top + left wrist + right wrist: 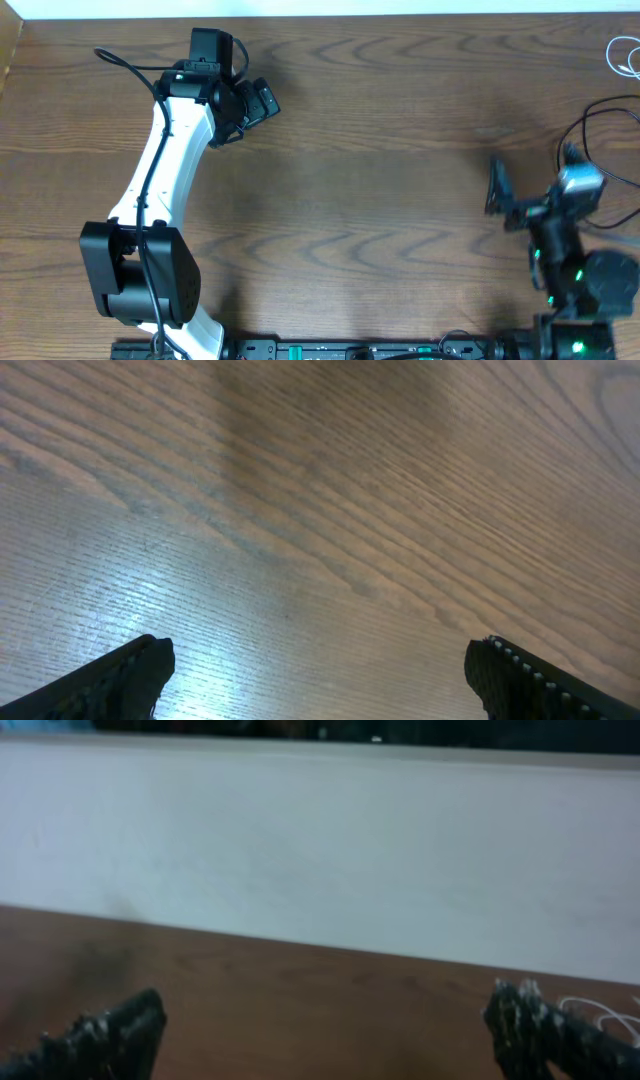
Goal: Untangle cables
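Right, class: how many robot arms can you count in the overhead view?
2. The left arm reaches up toward the far left corner; the right arm sits folded near the right edge of the view. No others seem hidden.

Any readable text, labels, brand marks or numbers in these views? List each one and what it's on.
No readable text in any view.
Left arm: plain white casing, no label visible.
Right arm: green lights only, no characters.
Base rail: small marks, too small to read.
White cable: no tag or print legible.
Both wrist views: bare wood and a blurred pale surface, nothing written.
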Available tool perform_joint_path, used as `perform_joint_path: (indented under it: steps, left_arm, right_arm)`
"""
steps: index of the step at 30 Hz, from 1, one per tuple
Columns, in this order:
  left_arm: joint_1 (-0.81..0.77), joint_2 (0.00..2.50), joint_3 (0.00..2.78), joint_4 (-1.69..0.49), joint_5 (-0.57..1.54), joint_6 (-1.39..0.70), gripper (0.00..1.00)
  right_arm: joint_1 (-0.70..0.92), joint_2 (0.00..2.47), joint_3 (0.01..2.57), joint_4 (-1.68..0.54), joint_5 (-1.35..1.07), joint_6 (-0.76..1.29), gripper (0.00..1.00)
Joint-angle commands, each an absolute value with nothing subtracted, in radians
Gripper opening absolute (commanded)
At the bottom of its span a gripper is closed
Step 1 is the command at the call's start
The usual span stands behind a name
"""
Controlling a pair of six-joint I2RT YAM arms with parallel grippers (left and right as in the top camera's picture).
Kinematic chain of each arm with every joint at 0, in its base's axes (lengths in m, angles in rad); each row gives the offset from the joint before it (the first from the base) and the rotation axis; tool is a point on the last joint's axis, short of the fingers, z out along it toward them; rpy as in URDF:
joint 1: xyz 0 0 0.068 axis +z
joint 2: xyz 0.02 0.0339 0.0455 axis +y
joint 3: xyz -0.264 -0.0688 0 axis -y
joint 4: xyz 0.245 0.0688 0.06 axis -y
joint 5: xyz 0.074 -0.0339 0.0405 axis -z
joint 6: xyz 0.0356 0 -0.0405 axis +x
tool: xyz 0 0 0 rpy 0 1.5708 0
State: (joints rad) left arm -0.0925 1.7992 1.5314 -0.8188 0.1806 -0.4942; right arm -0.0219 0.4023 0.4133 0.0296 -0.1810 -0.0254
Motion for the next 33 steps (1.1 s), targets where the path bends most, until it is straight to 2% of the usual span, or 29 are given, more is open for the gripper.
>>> perform_joint_path:
  steps: [1,7,17,23,33]
  left_arm:
    - [-0.091,1.811,1.526,-0.822,0.171,-0.492,0.98]
    - [-0.091,1.811,1.526,-0.822,0.171,-0.492,0.98]
    - [-0.091,1.811,1.526,-0.822,0.171,-0.492,0.98]
    - [-0.091,1.811,1.526,-0.822,0.171,-0.492,0.98]
    - [-0.091,1.811,1.526,-0.822,0.171,-0.492,0.98]
  right_arm:
    - [-0.011,0.275,0.295,0.036,-0.163,-0.087,0.99]
    - [-0.011,0.112,0.119,0.075,-0.164,-0.093,0.99]
    - [-0.012,0.005,0.036,0.033,-0.167,-0.092,0.99]
    - [-0.014,0.005,0.005,-0.063,-0.177,-0.081,0.99]
    - [-0.014,0.006,0.006,-0.061,-0.183,-0.053,0.99]
